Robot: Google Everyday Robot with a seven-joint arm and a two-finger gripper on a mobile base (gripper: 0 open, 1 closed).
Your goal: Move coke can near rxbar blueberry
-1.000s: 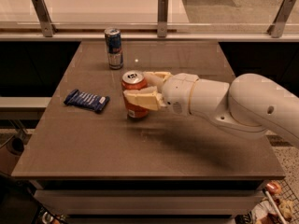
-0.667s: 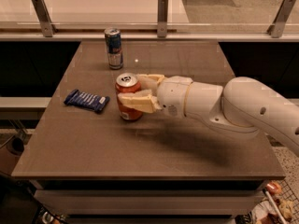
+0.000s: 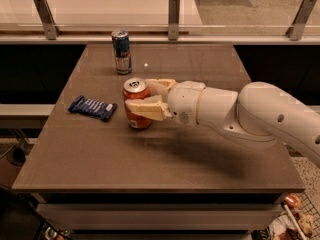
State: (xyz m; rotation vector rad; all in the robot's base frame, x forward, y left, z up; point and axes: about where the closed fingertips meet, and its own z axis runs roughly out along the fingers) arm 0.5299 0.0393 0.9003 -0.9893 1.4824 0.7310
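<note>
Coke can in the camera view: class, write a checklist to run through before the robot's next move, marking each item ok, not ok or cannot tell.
1. Grip: the claw is shut around the coke can, one finger in front, one behind: ok.
2. The coke can is upright: ok.
3. It is near the rxbar blueberry, a small gap off the bar's right end: ok.
4. Its base rests on the table: cannot tell.
5. The blue can stands apart at the back: ok.
</note>
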